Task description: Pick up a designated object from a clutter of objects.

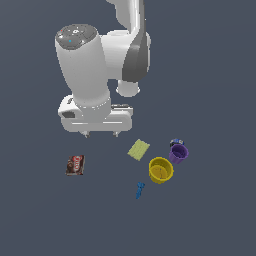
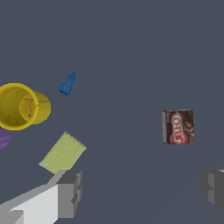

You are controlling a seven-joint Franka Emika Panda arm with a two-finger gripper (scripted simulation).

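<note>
The designated object, a small flat brown-red box (image 1: 75,165) (image 2: 178,127) with white lettering, lies flat on the dark floor at the exterior view's left, apart from the other items. My gripper (image 1: 101,134) (image 2: 142,190) hangs above the floor, up and to the right of the box in the exterior view. Its two grey fingers (image 2: 70,193) stand wide apart with nothing between them. The rest of the clutter of objects sits to the exterior view's right: a pale green pad (image 1: 138,149) (image 2: 63,152), a yellow cup (image 1: 161,170) (image 2: 22,106), a purple cup (image 1: 178,153) (image 2: 2,138).
A small blue tool (image 1: 140,189) (image 2: 67,84) lies below the yellow cup in the exterior view. A tiny dark blue item (image 1: 176,142) sits just behind the purple cup. The arm's white body (image 1: 95,65) fills the upper middle of the exterior view.
</note>
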